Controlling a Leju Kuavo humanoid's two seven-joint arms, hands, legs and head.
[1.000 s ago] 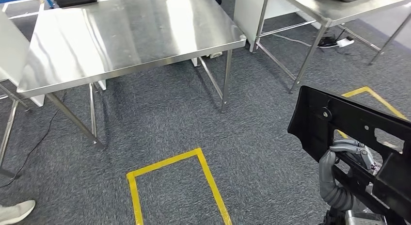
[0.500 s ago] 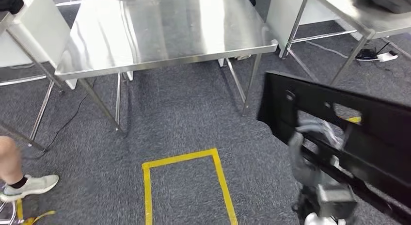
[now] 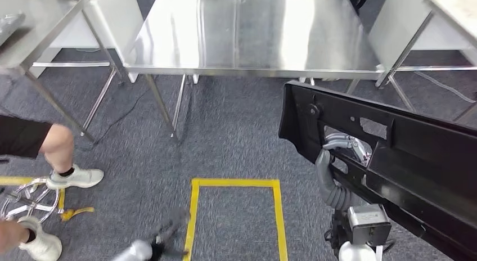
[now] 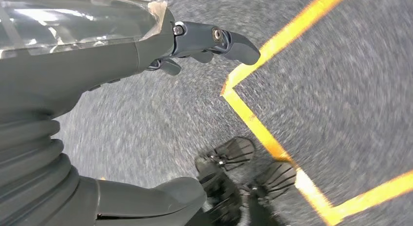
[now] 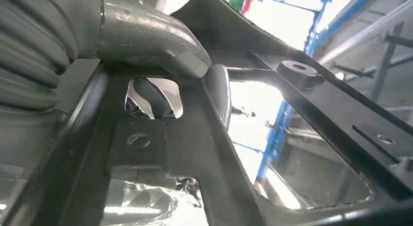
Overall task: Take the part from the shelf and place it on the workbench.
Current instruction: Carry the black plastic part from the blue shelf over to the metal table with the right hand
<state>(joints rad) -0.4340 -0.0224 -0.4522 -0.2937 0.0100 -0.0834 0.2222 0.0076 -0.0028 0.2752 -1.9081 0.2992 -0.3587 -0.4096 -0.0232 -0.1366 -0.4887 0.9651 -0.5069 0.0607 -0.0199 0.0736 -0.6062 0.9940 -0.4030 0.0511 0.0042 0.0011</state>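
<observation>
The part is a long black plastic panel with cut-outs, held tilted above the floor at the right of the head view. My right hand grips it through an opening, fingers hooked over a bar. The right wrist view shows the panel from close behind, with my right hand pressed on its frame. The steel workbench stands ahead, past the panel's far end. My left hand hangs over the carpet with fingers apart and nothing in it; it also appears as a blur low in the head view.
A yellow tape rectangle marks the grey carpet in front of me. A person's legs and white shoes are at the left. Further steel tables stand at the far left and far right.
The whole picture has shifted as the camera turned: the workbench now lies straight ahead and a person's legs are more in view at the left. The panel stays in my right hand.
</observation>
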